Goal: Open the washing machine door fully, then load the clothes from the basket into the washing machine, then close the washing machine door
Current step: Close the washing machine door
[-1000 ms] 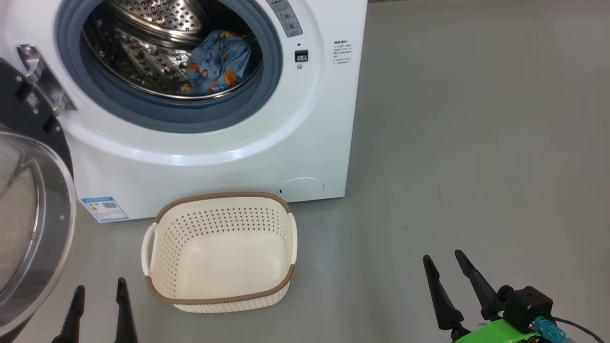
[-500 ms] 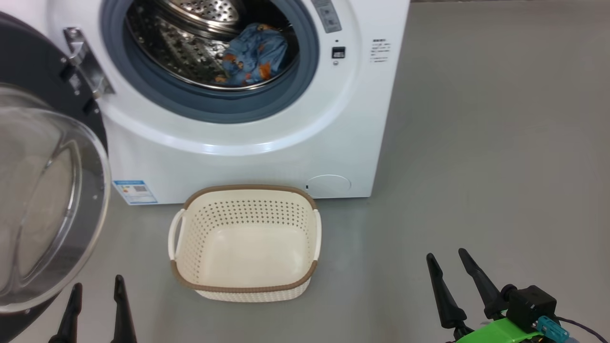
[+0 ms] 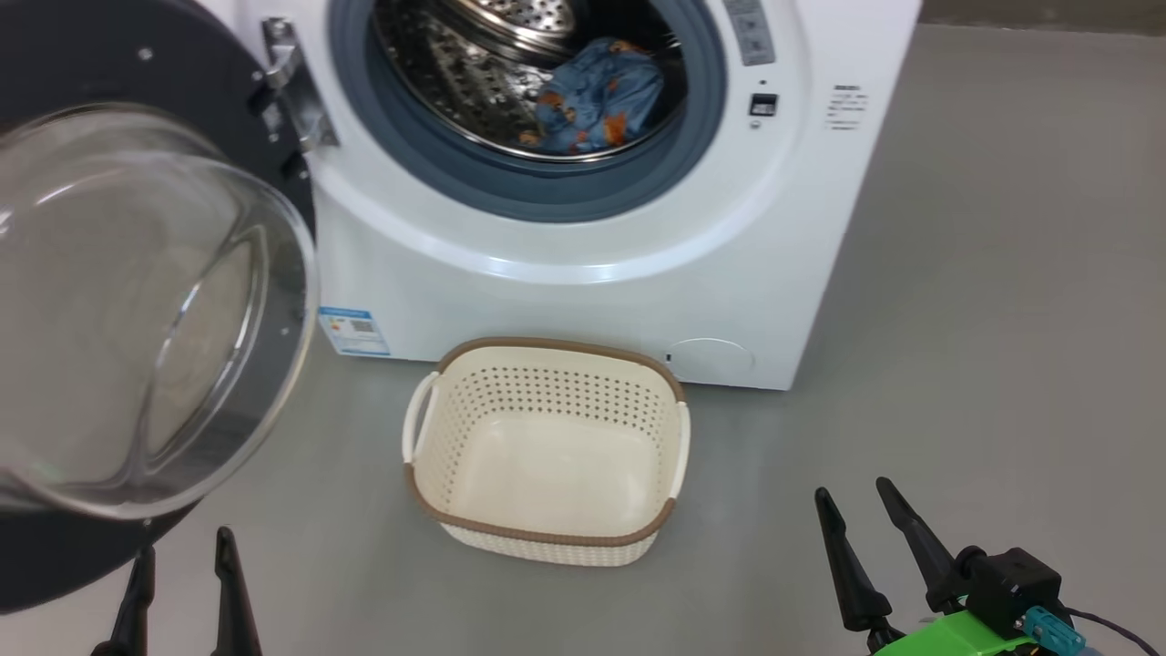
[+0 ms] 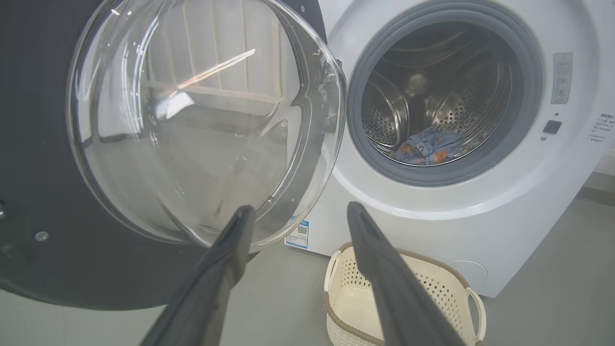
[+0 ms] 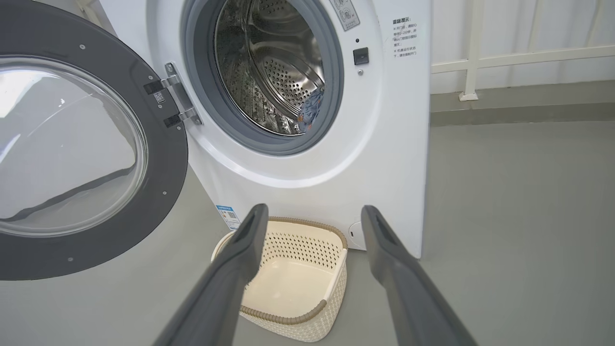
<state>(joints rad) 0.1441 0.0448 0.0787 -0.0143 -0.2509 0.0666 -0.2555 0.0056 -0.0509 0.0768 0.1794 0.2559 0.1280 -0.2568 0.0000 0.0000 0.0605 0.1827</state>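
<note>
The clothes are lying bunched at the bottom of the steel drum, inside the washing machine, with the grey-blue gasket ringing the opening. The washing machine door is hanging swung wide to the robot's left on its metal hinge, its clear glass bowl bulging toward the head camera. The basket is sitting empty on the grey floor just in front of the machine, below the opening. A blue-white label sticker is showing low on the machine's front, beside the door. The left gripper is hovering with its fingers spread, gripping nothing, just below the door's black rim in the head view. The right gripper is hovering likewise spread and empty, well to the right of the basket
</note>
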